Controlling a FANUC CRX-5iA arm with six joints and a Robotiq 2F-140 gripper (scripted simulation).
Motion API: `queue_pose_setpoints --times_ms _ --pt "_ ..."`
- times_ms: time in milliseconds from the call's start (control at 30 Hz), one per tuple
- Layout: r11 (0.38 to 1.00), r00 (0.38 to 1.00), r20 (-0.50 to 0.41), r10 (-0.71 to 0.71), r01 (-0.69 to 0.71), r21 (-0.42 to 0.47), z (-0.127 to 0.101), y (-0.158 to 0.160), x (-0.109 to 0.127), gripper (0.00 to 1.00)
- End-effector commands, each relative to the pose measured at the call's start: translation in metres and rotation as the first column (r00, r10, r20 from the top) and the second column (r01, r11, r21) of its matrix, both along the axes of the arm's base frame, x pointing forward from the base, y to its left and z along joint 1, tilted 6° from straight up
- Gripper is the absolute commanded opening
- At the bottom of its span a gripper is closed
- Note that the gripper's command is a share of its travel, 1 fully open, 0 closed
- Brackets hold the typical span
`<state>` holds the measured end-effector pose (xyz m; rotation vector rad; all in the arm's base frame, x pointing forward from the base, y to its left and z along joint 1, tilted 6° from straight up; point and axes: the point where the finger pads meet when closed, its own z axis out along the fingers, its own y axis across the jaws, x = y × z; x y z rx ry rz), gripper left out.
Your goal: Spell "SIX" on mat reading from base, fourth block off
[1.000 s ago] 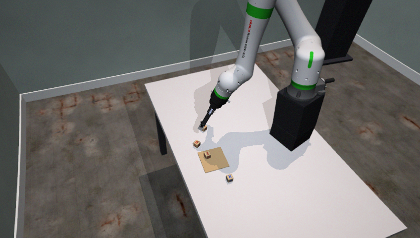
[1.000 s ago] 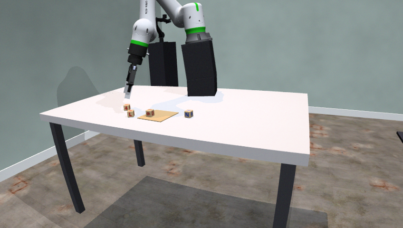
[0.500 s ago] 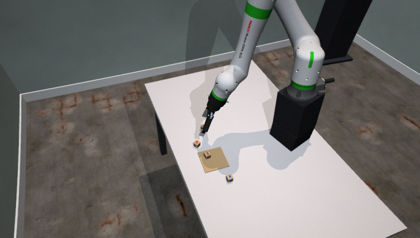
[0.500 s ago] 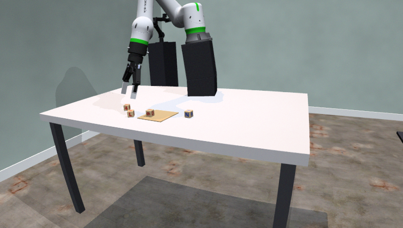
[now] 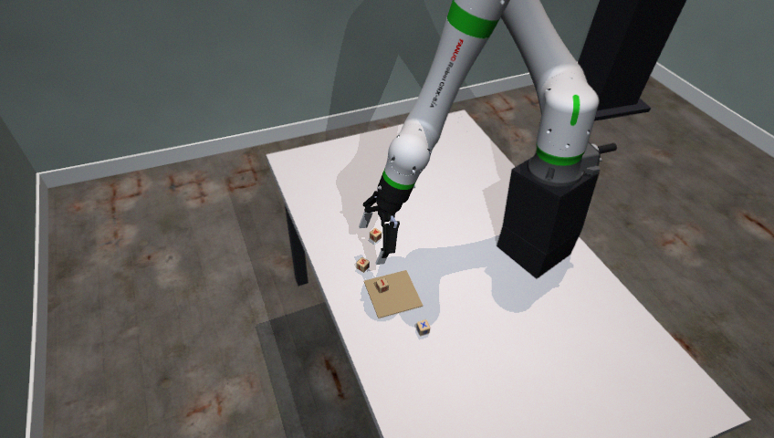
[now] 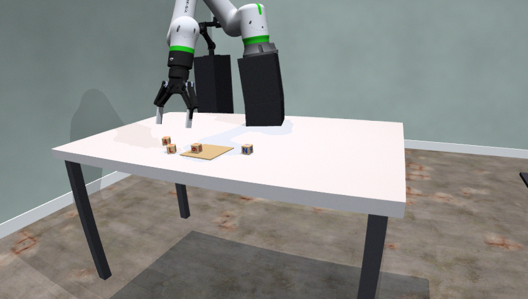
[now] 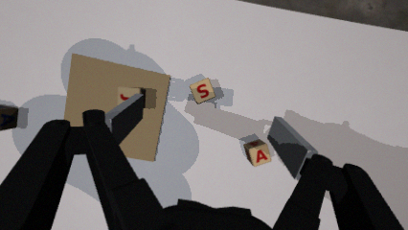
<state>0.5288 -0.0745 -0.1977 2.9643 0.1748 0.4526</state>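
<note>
My gripper is open and empty, above the table near the A and S blocks. The A block lies off the mat, red A on top. The S block lies just off the mat, red S on top. The tan mat lies flat. On it stands one block; its red top letter looks like a J, partly hidden by a finger in the wrist view. The X block lies off the mat, blue X up.
The white table bears everything. The table's far long edge runs close beyond the S block. The robot's black pedestal stands on the other side of the mat.
</note>
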Motion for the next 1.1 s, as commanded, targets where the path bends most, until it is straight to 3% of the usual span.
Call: queue_pose_setpoints --times_ms 0,133,167,400,633,700,733,1067 --pt "0.991 0.991 -0.033 0.132 -0.132 -0.01 0.002 0.016 0.005 1.0" --pt "0.98 0.979 -0.048 0.198 -0.199 -0.017 0.003 0.023 0.006 1.0" --pt "0.956 0.955 -0.07 0.289 -0.291 -0.024 0.005 0.033 0.007 1.0" --pt "0.877 0.874 -0.12 0.472 -0.479 -0.036 0.009 0.053 0.008 1.0" --pt "0.751 0.744 -0.176 0.644 -0.66 -0.039 0.015 0.071 0.007 1.0" --pt "0.751 0.744 -0.176 0.644 -0.66 -0.039 0.015 0.071 0.007 1.0" --pt "0.689 0.681 -0.2 0.705 -0.724 -0.037 0.017 0.077 0.006 1.0" --pt "0.455 0.441 -0.277 0.854 -0.89 -0.017 0.025 0.094 0.002 1.0"
